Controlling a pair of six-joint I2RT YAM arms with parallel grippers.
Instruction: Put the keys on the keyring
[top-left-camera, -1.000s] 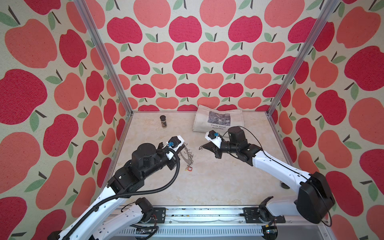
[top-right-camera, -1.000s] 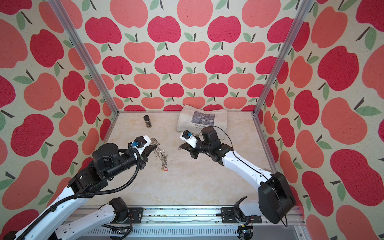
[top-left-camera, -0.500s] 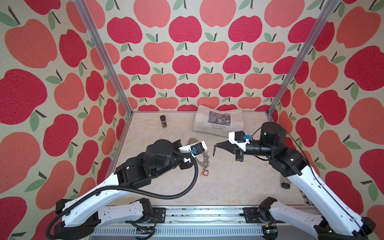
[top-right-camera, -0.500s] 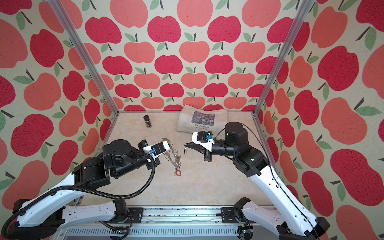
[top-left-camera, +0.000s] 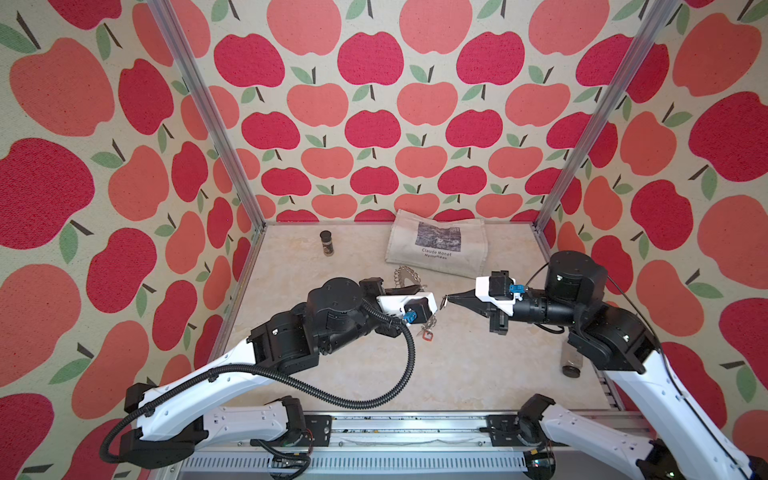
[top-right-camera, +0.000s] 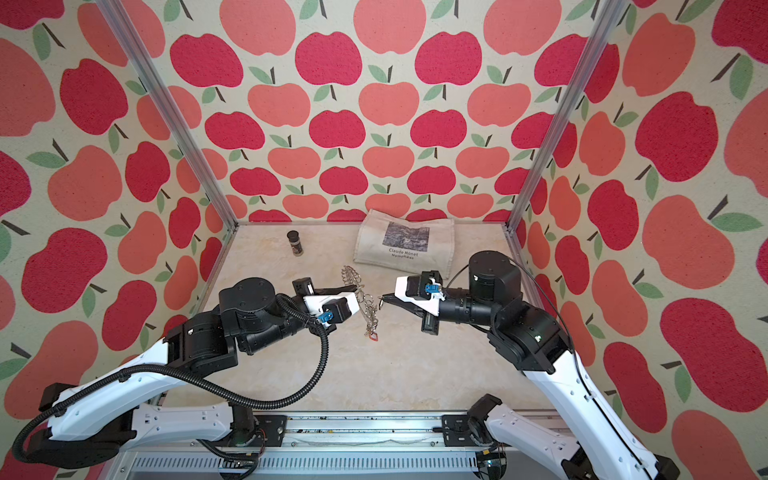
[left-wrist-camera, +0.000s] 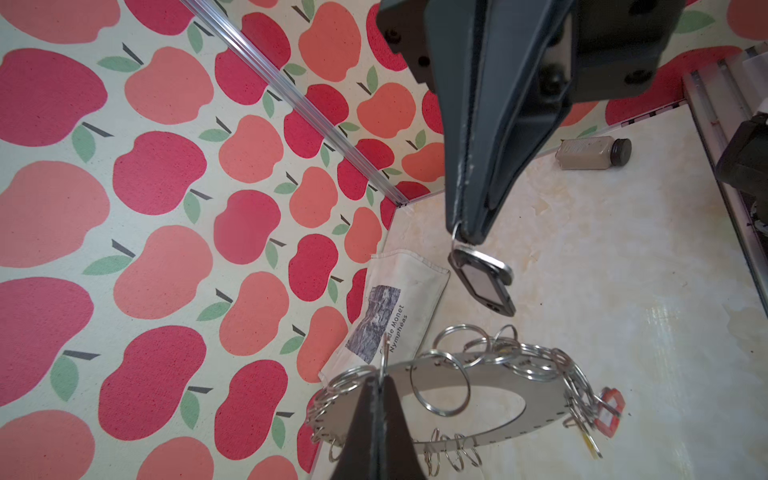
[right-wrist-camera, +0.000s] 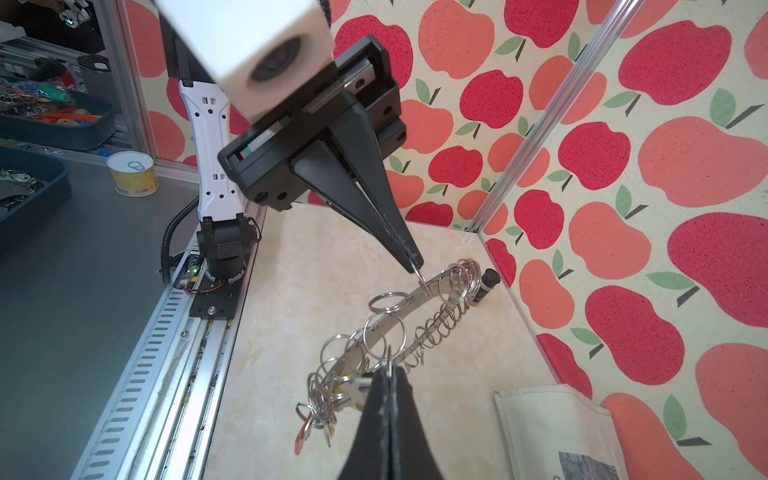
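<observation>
Keys (left-wrist-camera: 484, 286) dangle from the right pincer (left-wrist-camera: 463, 239), clamped on their ring, just short of the keyring (left-wrist-camera: 544, 399), whose loop the left pincer (left-wrist-camera: 380, 376) pinches; swinging could snag neighbouring loops.

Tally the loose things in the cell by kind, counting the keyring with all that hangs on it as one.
jars: 2
bag: 1
keyring: 1
key: 1
Total: 5
</observation>
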